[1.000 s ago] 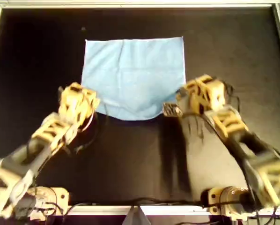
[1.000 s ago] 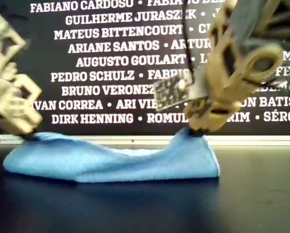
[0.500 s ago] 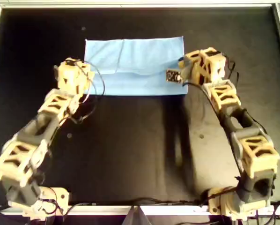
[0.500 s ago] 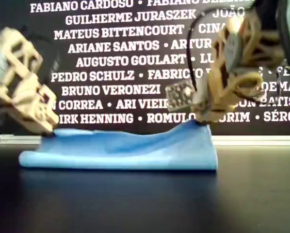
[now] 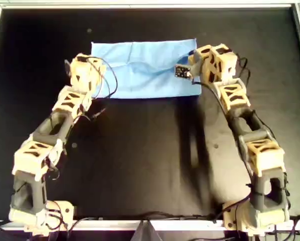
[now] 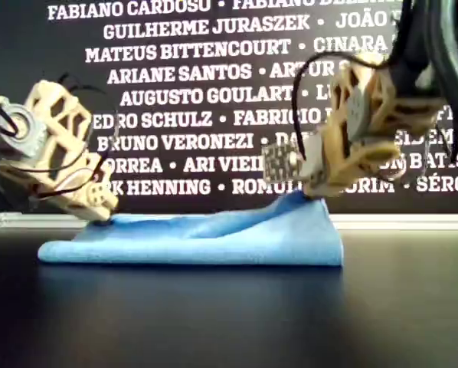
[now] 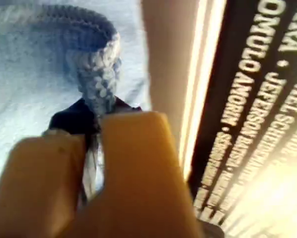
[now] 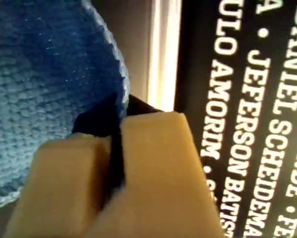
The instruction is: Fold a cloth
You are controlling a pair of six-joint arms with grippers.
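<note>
Black tabletop with a pale rim fills the overhead view, and a dark wall with white names stands behind it in the exterior view.

The cloth is light blue and lies near the far edge of the tabletop, about in the middle of that edge. It looks folded over, a wide flat strip with a straight near edge. In the exterior view the cloth lies low on the exterior view's left and rises up to a peak on the exterior view's right.

The left gripper is at the end of the cloth on the overhead view's left. In the left wrist view its tan fingers are pressed together, pinching a thin bunched bit of the cloth.

The right gripper is at the other end of the cloth, on the overhead view's right. In the right wrist view its fingers are also squeezed together on the cloth's edge, and this end is lifted a little off the tabletop.

Both arms reach from the near edge of the tabletop to the cloth.
</note>
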